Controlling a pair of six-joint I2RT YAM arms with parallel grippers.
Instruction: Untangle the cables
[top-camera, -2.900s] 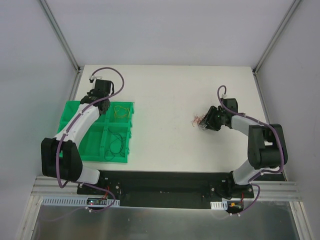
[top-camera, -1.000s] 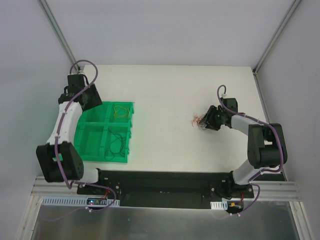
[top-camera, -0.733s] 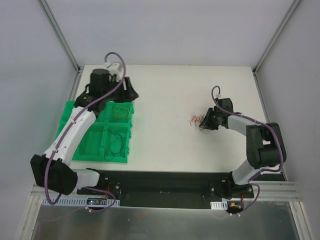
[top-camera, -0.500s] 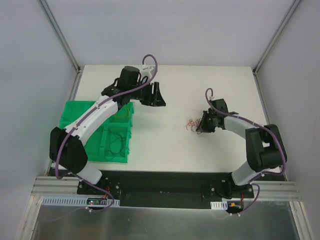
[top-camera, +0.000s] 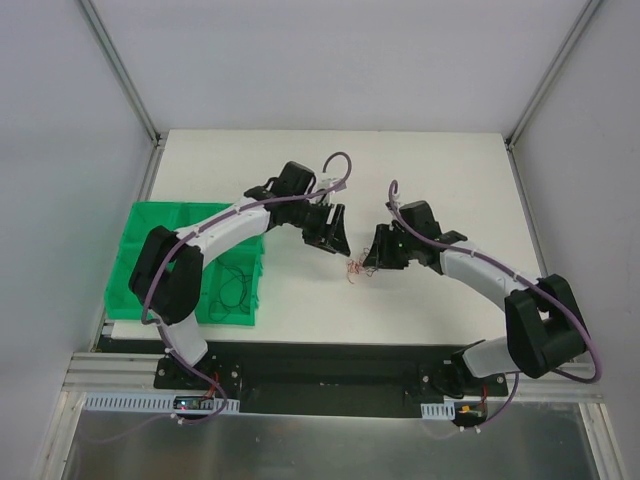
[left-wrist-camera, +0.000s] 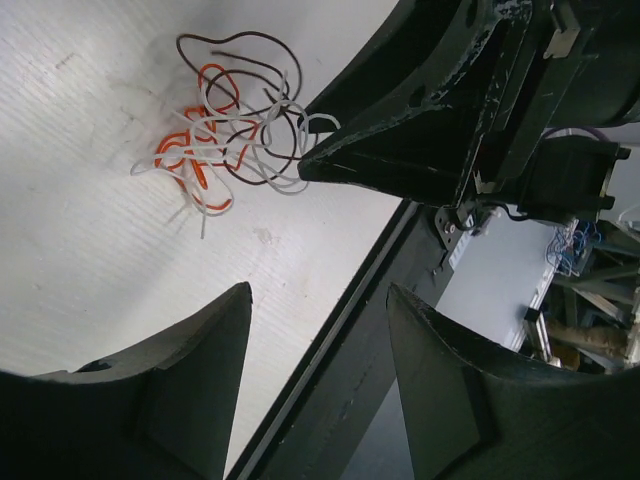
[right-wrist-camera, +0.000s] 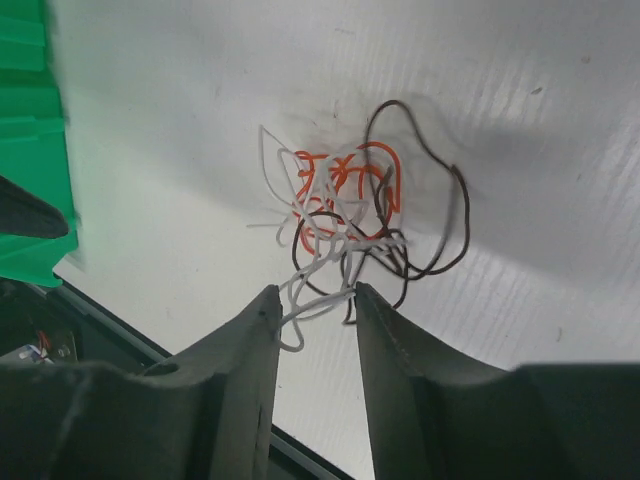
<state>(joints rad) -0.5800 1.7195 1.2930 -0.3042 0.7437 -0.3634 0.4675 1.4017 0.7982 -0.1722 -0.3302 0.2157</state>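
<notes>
The cables (top-camera: 355, 271) are a small wad of thin white, orange and dark brown wires lying on the white table near its middle. In the right wrist view the cables (right-wrist-camera: 350, 210) spread just beyond my right gripper (right-wrist-camera: 315, 292). Its jaws stand a little apart, and a few white strands cross between the tips. In the left wrist view the cables (left-wrist-camera: 235, 140) lie ahead of my left gripper (left-wrist-camera: 318, 295), which is open and empty, a short way off them. From above, the left gripper (top-camera: 335, 243) and right gripper (top-camera: 369, 261) flank the wad.
A green bin (top-camera: 160, 290) with compartments sits at the table's left; a loose dark wire (top-camera: 232, 285) lies in one. The bin's edge (right-wrist-camera: 30, 150) shows in the right wrist view. The table's black front rail (top-camera: 330, 362) runs close below the wad.
My left arm swung from over the green bin to the table's middle, beside the wad. The right gripper dragged the wad left and nearer, shut briefly, then parted its jaws.
</notes>
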